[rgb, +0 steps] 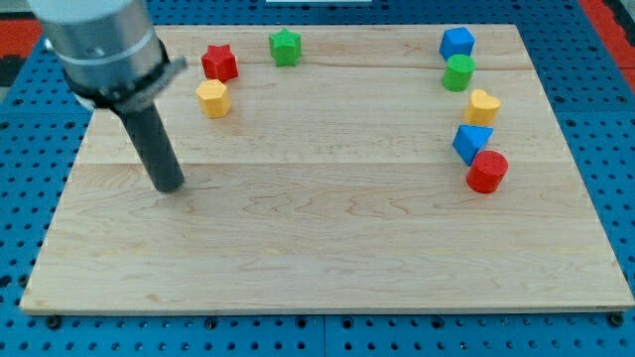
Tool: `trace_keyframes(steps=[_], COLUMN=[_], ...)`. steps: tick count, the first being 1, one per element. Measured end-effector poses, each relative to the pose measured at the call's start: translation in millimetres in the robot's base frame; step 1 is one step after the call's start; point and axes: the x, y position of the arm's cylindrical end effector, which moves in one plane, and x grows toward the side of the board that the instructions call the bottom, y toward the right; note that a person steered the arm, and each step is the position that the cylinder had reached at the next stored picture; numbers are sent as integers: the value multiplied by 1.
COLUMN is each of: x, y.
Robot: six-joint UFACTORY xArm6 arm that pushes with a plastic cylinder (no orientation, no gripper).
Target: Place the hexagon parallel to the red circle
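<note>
Near the left edge of the wooden board [327,248], about halfway down it, my tip [171,186] rests on bare wood, touching no block and pushing nothing. The yellow hexagon [212,98] lies up and to the view's right of the tip, near the top left corner, with the red star [219,62] just above it and the green star [285,47] further along the top edge. Well apart, down the right side, run a blue cube [456,43], a green cylinder [459,72], a yellow heart-shaped block [483,106], a blue triangular block [471,142] and the red circle [487,172], the last two touching. As I judge it, the task is barely begun: the hexagon sits clearly higher on the board than the red circle, so it has yet to be pushed towards the bottom edge until level with it.
</note>
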Motion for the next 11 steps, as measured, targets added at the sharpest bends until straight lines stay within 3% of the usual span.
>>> trace_keyframes(steps=[1,2,3,4,6,8,9,10,11], x=[-54,-90,-112,-124,-23,-76,-111,-48,7], y=[-6,12,-7,48,196,93,146,220,249])
